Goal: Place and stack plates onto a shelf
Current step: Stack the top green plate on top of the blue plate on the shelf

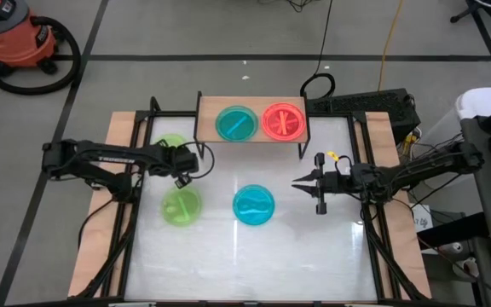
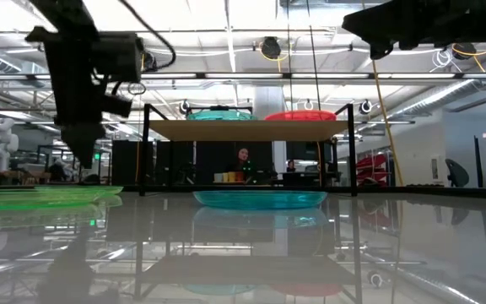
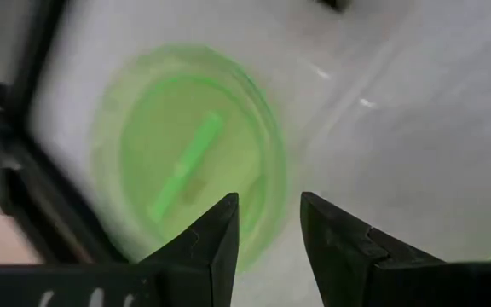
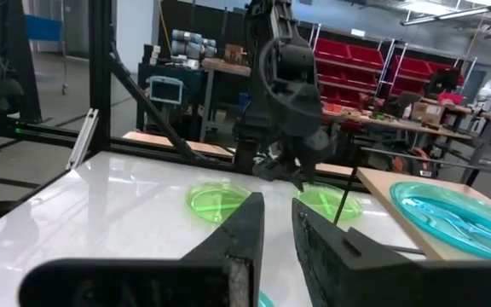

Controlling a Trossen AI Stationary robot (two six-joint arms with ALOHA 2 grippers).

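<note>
The shelf stands at the table's far middle and carries a teal plate and a pink-red plate side by side. On the table lie a blue plate and two green plates. My left gripper hovers between the two green plates, open by a narrow gap. In the left wrist view it is over the rim of a green plate. My right gripper is right of the blue plate and in front of the shelf, pointing left. It is open by a narrow gap and empty.
The shelf's thin black legs stand on the white tabletop. The table's black frame rails and wooden side edges border the work area. In the low view both arms hang above the plates. An orange vacuum sits on the floor beyond.
</note>
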